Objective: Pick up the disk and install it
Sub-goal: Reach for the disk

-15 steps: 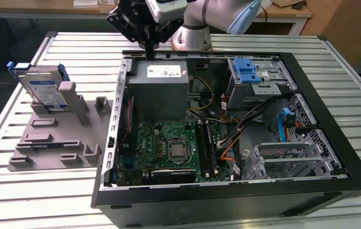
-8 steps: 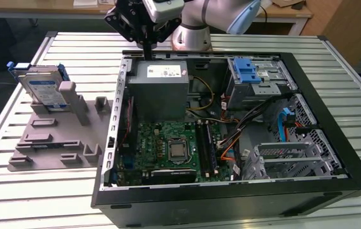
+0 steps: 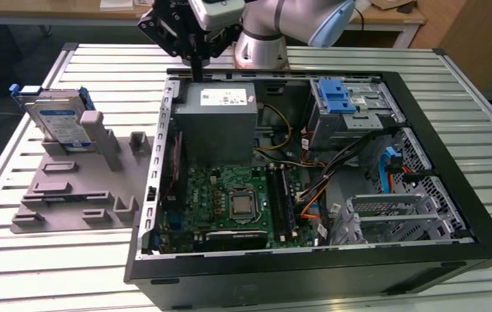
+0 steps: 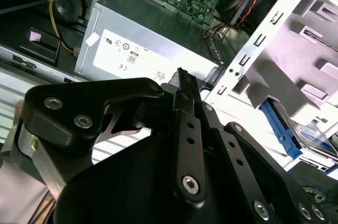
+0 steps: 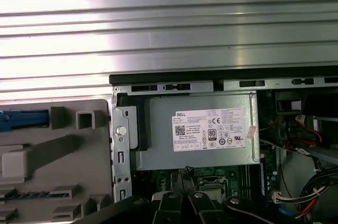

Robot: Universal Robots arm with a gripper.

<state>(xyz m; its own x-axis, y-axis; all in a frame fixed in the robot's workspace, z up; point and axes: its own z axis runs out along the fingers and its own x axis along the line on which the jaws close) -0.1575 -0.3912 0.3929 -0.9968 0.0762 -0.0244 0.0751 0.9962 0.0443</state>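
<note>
The disk [image 3: 60, 121] stands on edge in a grey holder [image 3: 65, 190] on the exterior view's left, outside the computer case; it is silver with a white-and-blue label and a blue bracket. In the second wrist view its blue bracket [image 4: 280, 129] shows beside the case wall. My gripper [image 3: 196, 75] hangs over the far edge of the open case, above the power-supply box [image 3: 220, 123], well apart from the disk. Its black fingers [image 4: 183, 84] are shut together with nothing between them.
The open black computer case [image 3: 453, 156] lies on a slatted metal table [image 3: 46, 266]. Inside it are the green motherboard [image 3: 228, 201], bundled cables and a metal drive cage with a blue latch [image 3: 343, 99]. The grey holder has several upright pegs.
</note>
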